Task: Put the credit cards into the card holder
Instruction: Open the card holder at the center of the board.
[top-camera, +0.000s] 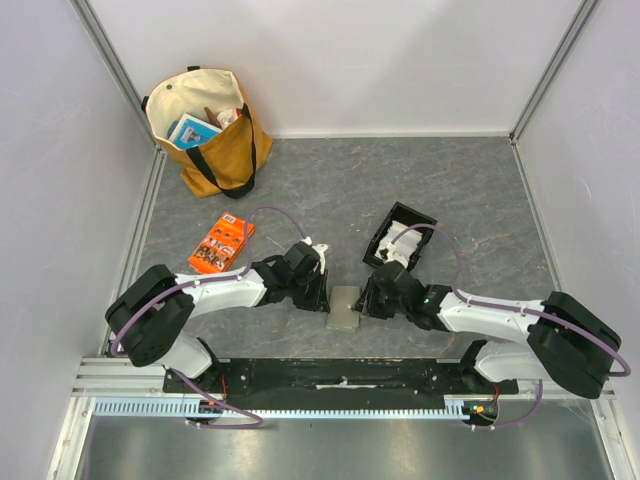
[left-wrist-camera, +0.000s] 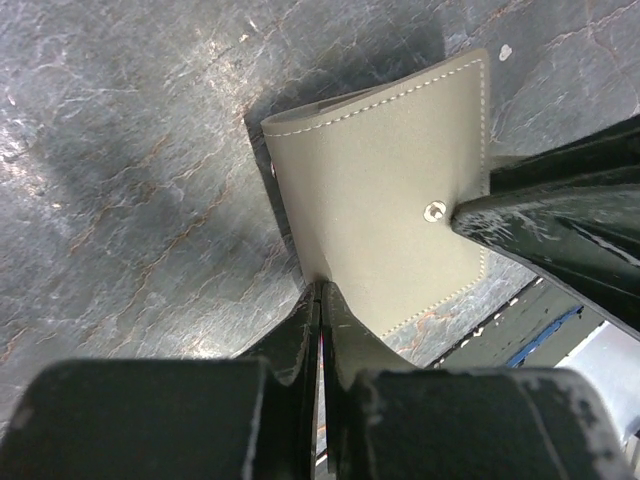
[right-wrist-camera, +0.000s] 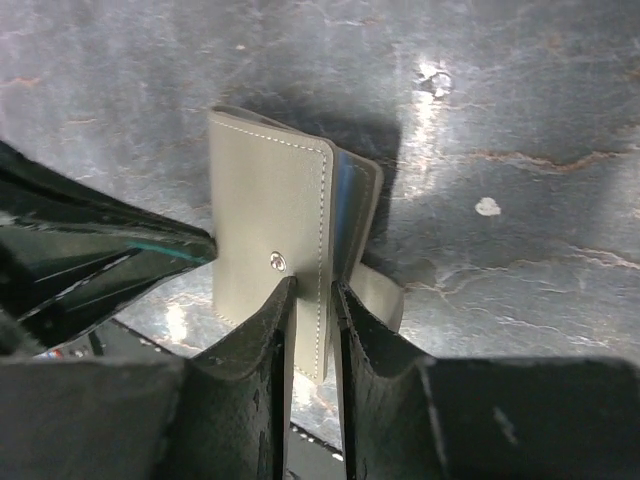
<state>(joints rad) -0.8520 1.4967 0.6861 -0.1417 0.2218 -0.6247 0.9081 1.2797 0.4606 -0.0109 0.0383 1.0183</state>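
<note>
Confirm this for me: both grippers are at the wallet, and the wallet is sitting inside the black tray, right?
One thing is off. Both the left gripper and the right gripper are at the wallet, but it is not inside the black tray: it sits on the table, nearer the arm bases. The top view shows it.

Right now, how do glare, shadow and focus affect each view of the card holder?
Top external: even light, card holder small but sharp. Left wrist: holder crisp, dark shadow at its upper left, left gripper blurred up close. Right wrist: bright glare spots on the table, right gripper soft.
</note>
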